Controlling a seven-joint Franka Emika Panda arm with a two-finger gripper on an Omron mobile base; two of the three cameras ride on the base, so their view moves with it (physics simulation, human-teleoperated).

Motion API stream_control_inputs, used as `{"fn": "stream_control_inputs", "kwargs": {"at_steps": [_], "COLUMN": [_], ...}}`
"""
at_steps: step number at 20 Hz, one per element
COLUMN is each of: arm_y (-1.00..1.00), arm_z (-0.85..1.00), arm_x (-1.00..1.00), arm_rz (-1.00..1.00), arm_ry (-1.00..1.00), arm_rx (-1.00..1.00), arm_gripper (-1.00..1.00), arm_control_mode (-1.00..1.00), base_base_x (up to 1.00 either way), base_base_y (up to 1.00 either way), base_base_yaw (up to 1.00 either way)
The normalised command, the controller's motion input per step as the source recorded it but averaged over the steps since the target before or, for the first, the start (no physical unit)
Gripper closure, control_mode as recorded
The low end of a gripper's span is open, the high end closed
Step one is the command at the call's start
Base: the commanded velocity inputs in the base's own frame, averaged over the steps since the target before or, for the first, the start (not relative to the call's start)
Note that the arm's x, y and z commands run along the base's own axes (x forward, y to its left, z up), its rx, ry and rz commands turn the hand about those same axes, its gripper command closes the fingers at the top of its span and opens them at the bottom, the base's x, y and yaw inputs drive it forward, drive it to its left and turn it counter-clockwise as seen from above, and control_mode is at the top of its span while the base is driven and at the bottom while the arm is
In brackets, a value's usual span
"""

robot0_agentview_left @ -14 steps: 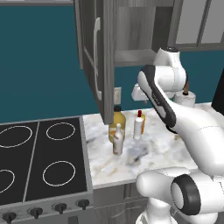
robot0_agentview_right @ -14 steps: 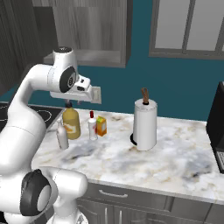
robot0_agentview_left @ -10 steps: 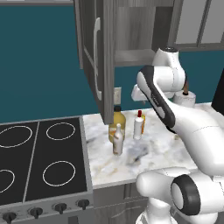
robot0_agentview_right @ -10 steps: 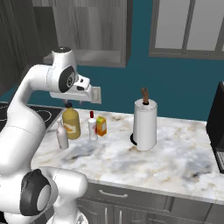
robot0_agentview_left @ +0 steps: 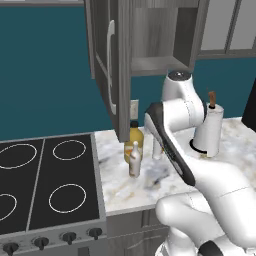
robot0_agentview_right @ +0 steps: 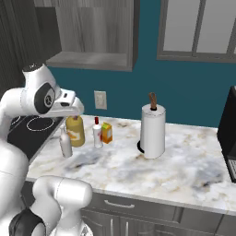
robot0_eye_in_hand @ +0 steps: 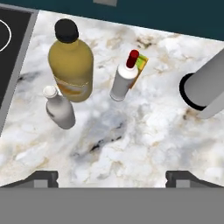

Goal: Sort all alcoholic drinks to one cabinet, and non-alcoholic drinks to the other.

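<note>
Sorting not yet begun: amber round-bodied bottle [robot0_eye_in_hand: 71, 65], small white bottle [robot0_eye_in_hand: 60, 110], red-capped white bottle [robot0_eye_in_hand: 123, 78] and orange carton [robot0_agentview_right: 107, 132] crowd the marble surface [robot0_eye_in_hand: 144, 135]; empty jaws spread wide above.

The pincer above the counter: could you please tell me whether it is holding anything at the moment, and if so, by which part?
Nothing is held. The pincer is open above the marble counter, its tips spread wide with only bare counter between them; the bottles stand apart beyond it.

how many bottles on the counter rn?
3, clustered by the stove: big amber bottle with black cap, small white bottle in front of it, red-capped white bottle beside the orange carton. None seem hidden.
</note>
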Motion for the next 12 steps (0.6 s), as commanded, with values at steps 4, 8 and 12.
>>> {"fn": "stream_control_inputs", "kwargs": {"at_steps": [4,8,12], "arm_y": [0.13,0.0,0.15], "arm_z": [-0.18,0.0,-0.03], "arm_x": [-0.92,-0.61,-0.26], "arm_rz": [0.0,0.02,0.09], "arm_ry": [-0.15,0.0,0.02], "arm_rx": [0.05,0.1,0.05], "arm_gripper": [-1.0,-1.0,-1.0], "arm_control_mode": [-1.0,-1.0,-1.0], "base_base_x": [0.0,0.0,0.0], "base_base_y": [0.0,0.0,0.0], "base_base_yaw": [0.0,0.0,0.0]}}
